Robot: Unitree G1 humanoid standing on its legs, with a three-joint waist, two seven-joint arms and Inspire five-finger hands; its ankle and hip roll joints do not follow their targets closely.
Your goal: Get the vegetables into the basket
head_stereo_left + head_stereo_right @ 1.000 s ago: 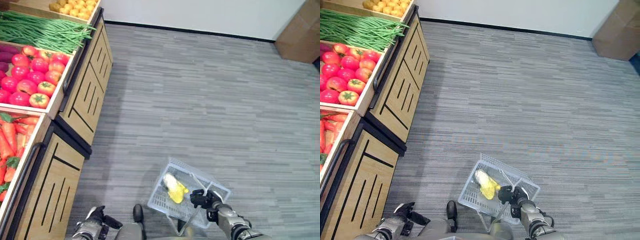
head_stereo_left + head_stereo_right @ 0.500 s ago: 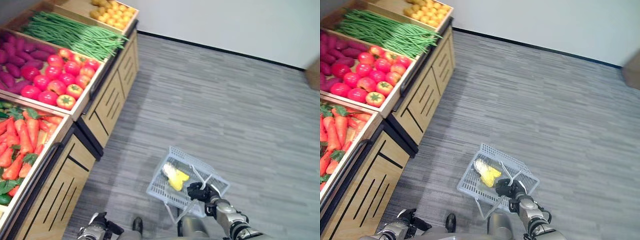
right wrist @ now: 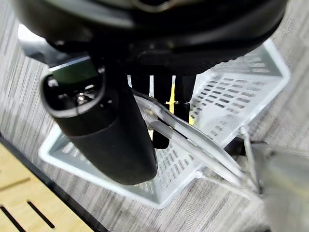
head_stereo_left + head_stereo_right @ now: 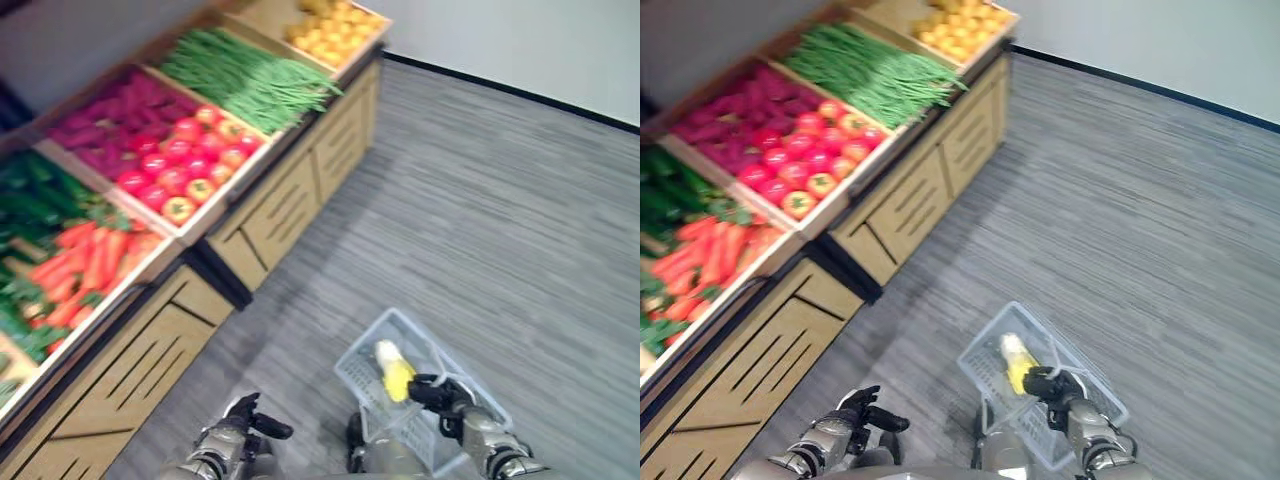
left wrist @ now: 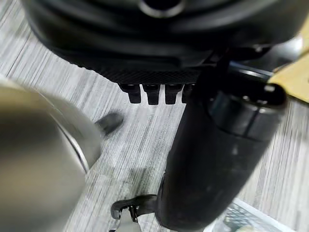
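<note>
A light wooden display stand (image 4: 290, 215) runs along the left, stepped into slanted open trays over front panels (image 4: 910, 205) cut with dark slots. Beside it spreads a grey striped carpet floor (image 4: 500, 200) — it reaches back to a plain white wall (image 4: 520, 40), edged by a black skirting strip (image 4: 520, 92).

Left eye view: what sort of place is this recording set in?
Probably a grocery produce aisle, or a mock-up of one. A slanted wooden display stand holds bins of red tomatoes, green beans and orange carrots, and the right hand carries a clear plastic shopping basket.
</note>
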